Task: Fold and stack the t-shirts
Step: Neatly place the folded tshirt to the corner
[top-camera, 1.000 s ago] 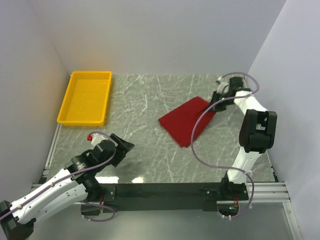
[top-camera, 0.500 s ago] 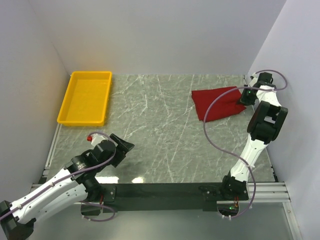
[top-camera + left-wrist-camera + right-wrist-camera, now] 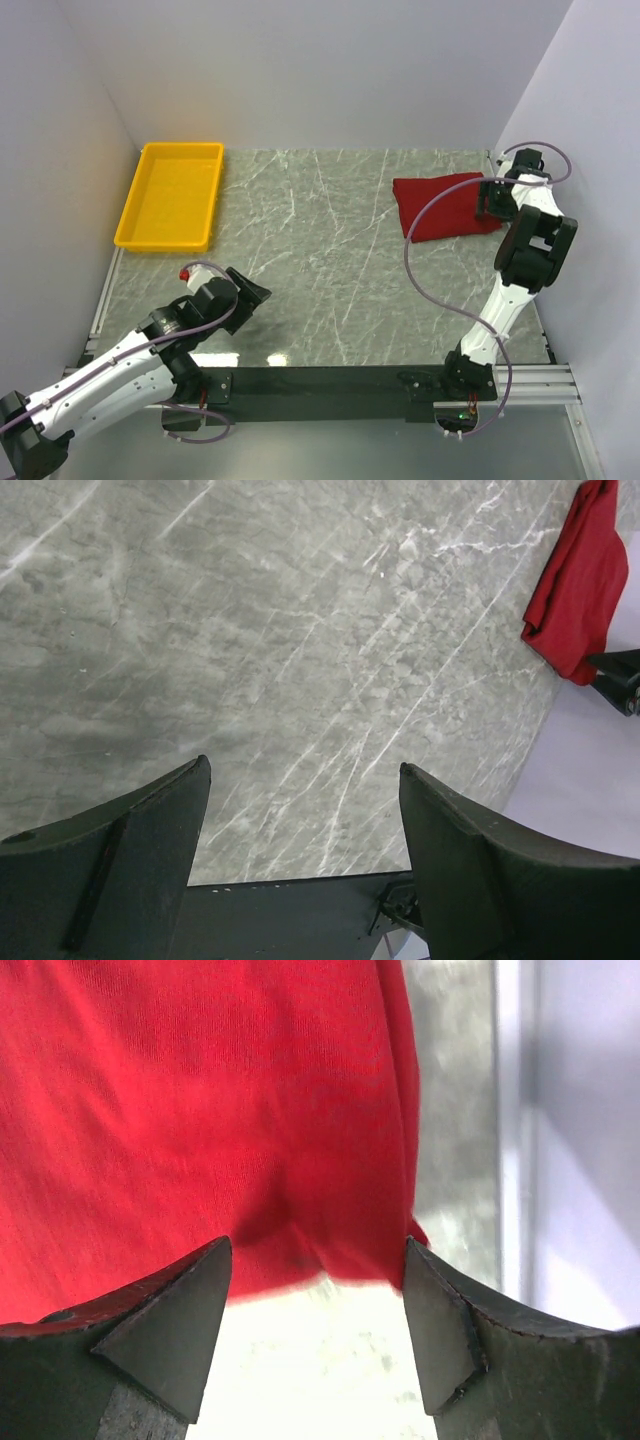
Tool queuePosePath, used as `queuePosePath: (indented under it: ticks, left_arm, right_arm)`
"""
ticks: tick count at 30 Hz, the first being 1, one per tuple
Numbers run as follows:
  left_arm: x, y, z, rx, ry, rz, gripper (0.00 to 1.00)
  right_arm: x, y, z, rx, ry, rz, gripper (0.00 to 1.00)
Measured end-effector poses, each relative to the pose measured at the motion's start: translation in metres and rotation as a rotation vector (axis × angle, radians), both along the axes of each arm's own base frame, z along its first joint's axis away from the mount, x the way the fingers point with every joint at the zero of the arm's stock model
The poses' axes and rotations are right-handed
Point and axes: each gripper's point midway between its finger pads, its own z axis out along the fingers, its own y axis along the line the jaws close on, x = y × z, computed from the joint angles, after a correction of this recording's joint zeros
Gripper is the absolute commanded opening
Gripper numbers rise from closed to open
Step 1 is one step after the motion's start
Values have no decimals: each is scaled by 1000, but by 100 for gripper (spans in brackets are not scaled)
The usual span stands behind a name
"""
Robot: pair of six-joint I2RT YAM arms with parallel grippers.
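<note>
Right wrist view: my right fingers (image 3: 170,1330) are standing spread apart, gripping nothing, hovering over the edge of the dark red t-shirt (image 3: 200,1110), which is lying folded flat at the far right corner of the grey marbled table (image 3: 455,1160). My left fingers (image 3: 130,860) are also gaping empty, well apart from it.

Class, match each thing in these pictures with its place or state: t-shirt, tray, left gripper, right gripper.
Things:
1. t-shirt
2. tray
3. left gripper
4. right gripper

Places or states:
A. yellow, at the far left
B. open, at the t-shirt's edge
C. red, at the far right of the table
D. open, over the table's near left part

Pairs: 1-C; 2-A; 3-D; 4-B
</note>
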Motion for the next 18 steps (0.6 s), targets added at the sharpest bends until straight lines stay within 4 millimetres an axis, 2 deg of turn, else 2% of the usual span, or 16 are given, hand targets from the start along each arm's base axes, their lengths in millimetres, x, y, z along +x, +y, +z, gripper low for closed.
queuePosePath:
  ticks: [3,7,9,10,13,16,18]
  left_arm:
    - [1,-1,5,-2,-11,-6,81]
    - [3,-3,12,-10,-26,-10,81]
    - [3,-3,15,-13,-30,-10,81]
    - [4,-3,16,-15,-31,-10,81]
    - [4,-4,18,-18,-35,-11,82]
    - [5,-5,22,-19,-43,-15,82]
    - [5,-5,24,-16,-50,-21,82]
  right_arm:
    - [-13,-1,16,-54,-9,29,75]
    - [-10,-2,58,-125,-93,72,67]
    - [-8,1,72,-136,-130,100,56]
    - [-5,4,76,-135,-144,120,39]
    - [4,12,75,-109,-148,154,19]
    - [23,12,63,-82,-143,169,16]
    - [31,11,45,-69,-117,168,16]
